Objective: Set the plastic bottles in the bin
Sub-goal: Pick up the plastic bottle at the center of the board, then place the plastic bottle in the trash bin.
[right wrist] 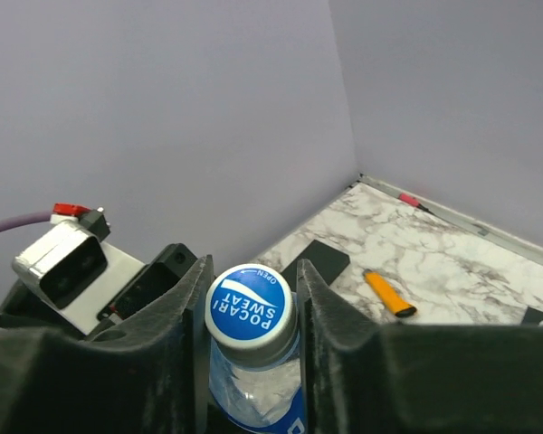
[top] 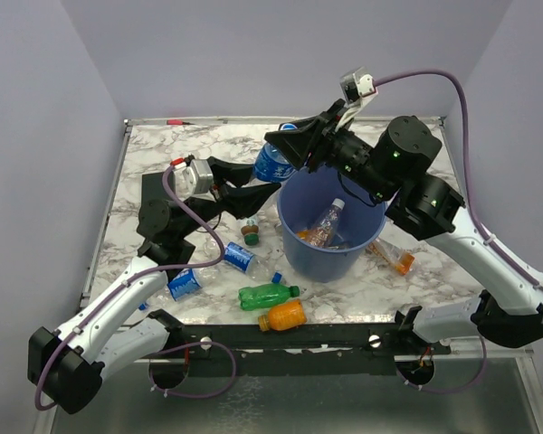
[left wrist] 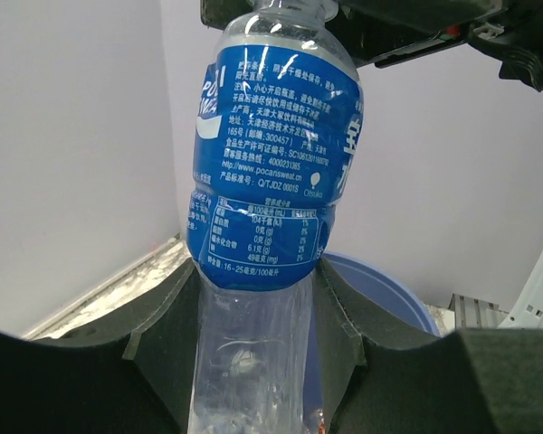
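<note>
Tabletop: grey-veined marble | walls: plain lilac | bin: blue

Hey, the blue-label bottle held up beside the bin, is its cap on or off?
On: a blue cap printed Pocari Sweat closes the top of the bottle.

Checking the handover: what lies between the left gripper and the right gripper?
One blue-labelled bottle: the left gripper clamps its body in the left wrist view, and the right gripper flanks its cap in the right wrist view.
</note>
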